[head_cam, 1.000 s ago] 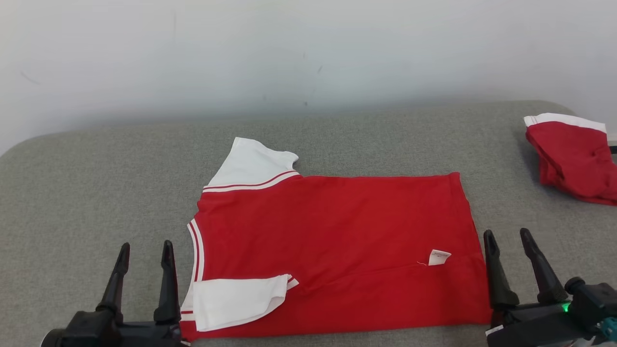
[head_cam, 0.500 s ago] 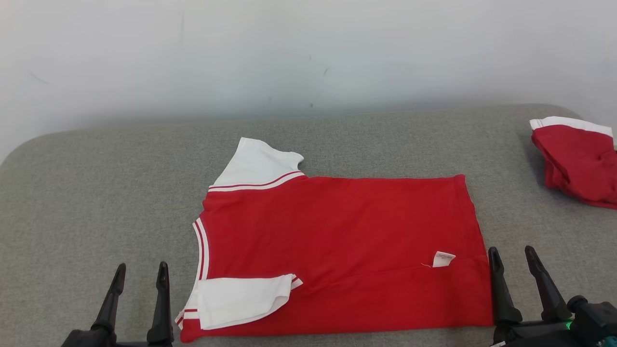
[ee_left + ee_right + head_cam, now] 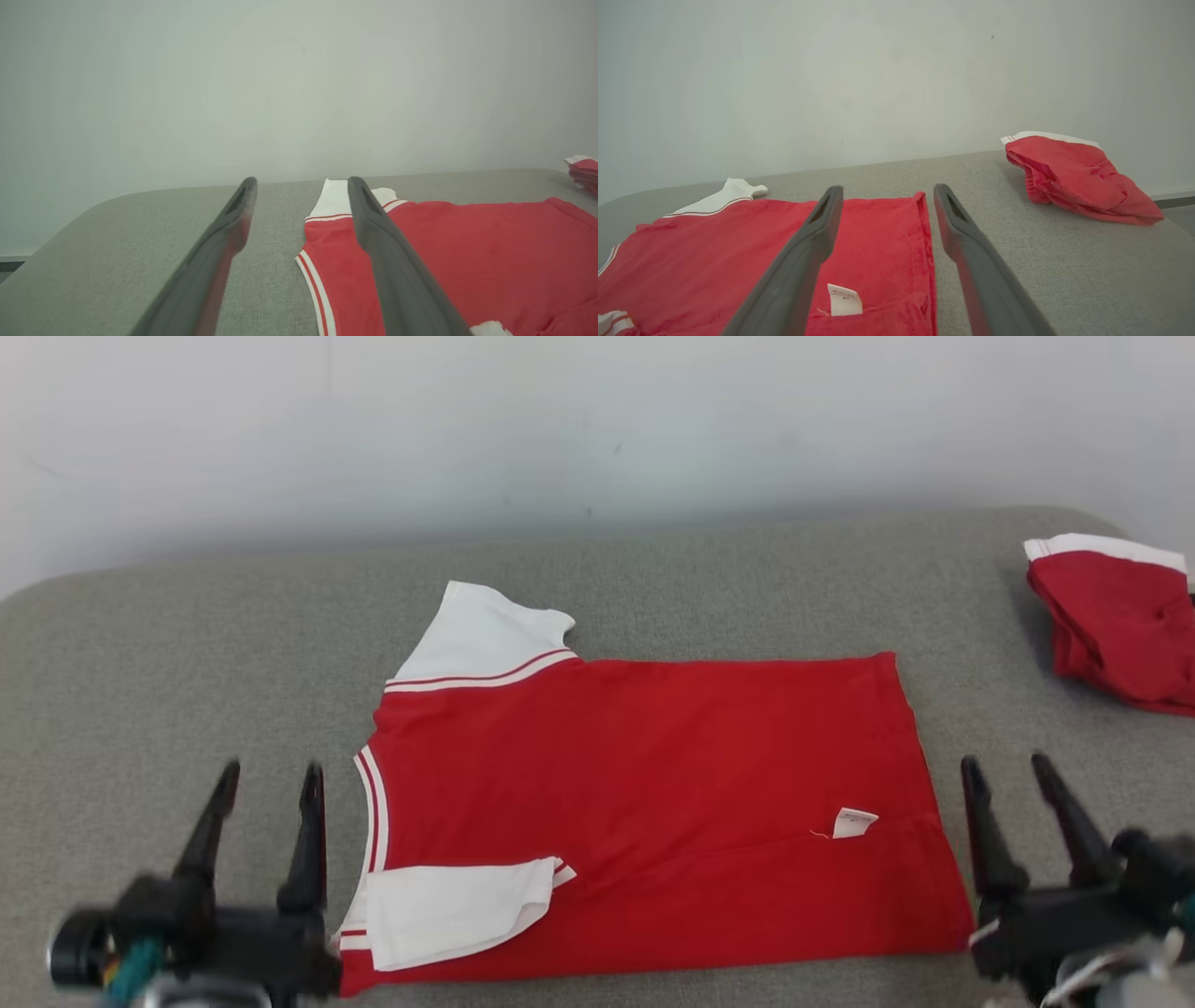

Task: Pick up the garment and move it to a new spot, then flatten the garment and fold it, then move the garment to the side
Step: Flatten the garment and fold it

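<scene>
1. Shirt, red with white sleeves, lies flat in the middle of the grey cushion. One sleeve is folded onto its body, and a white tag shows near the hem.
2. Our left gripper hovers just beside the collar edge, fingers spread apart and holding nothing.
3. Our right gripper hovers just beside the hem, fingers likewise apart and empty.
4. We see a second red bundle well apart at the far right.
</scene>
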Motion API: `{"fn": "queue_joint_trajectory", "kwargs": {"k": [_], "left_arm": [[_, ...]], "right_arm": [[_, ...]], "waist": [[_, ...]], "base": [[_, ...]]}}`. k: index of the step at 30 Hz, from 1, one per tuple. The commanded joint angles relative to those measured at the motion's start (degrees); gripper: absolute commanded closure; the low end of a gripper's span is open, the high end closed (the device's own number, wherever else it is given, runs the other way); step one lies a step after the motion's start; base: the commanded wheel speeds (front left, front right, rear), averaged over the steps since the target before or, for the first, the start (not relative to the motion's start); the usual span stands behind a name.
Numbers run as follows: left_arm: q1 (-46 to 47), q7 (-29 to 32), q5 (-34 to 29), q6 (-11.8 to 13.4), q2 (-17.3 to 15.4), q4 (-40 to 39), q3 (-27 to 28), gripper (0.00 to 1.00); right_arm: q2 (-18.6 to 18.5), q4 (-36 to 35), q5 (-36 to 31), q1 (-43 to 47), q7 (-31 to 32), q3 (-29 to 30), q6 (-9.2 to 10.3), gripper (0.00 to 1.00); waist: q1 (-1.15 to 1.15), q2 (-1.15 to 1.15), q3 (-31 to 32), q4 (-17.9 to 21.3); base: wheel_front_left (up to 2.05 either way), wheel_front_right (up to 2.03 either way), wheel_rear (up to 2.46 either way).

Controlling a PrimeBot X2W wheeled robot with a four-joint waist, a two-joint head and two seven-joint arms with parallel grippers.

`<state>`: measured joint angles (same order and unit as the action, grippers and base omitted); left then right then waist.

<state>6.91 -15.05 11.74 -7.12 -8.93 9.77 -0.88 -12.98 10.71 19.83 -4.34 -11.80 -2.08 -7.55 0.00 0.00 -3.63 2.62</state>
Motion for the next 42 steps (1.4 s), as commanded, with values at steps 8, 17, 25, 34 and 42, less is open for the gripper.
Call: {"fn": "queue_joint_trajectory", "kwargs": {"k": [8,17,25,34,42], "left_arm": [[21.66,7.83,7.08,-0.34,-8.14,6.55,-9.09,0.0],[40.24,15.49,16.63,-0.27,-15.31,14.12,-21.65,0.0],[53.73,21.61,22.87,-0.28,-19.17,23.42,-30.3,0.0],[61.45,24.0,26.18,-0.28,-20.14,33.47,-35.84,0.0],[64.57,24.55,28.45,-0.28,-18.92,41.41,-38.93,0.0]], "right_arm": [[-4.75,6.81,3.01,-15.27,10.62,-0.46,0.16,0.0],[-4.89,16.73,3.63,-30.89,17.62,-5.45,0.16,0.0],[-3.25,25.4,5.04,-42.66,19.51,-10.85,0.16,0.0],[-0.54,32.95,6.7,-50.17,19.24,-16.65,0.16,0.0],[0.9,38.57,8.5,-54.88,18.05,-20.49,0.16,0.09]], "waist": [[0.0,0.0,-9.27,2.26],[0.0,0.0,-18.05,5.48],[0.0,0.0,-24.3,8.91],[0.0,0.0,-27.59,11.78],[0.0,0.0,-28.85,12.58]], "base": [[0.0,0.0,0.0],[0.0,0.0,0.0],[0.0,0.0,0.0],[0.0,0.0,0.0],[0.0,0.0,0.0]]}}
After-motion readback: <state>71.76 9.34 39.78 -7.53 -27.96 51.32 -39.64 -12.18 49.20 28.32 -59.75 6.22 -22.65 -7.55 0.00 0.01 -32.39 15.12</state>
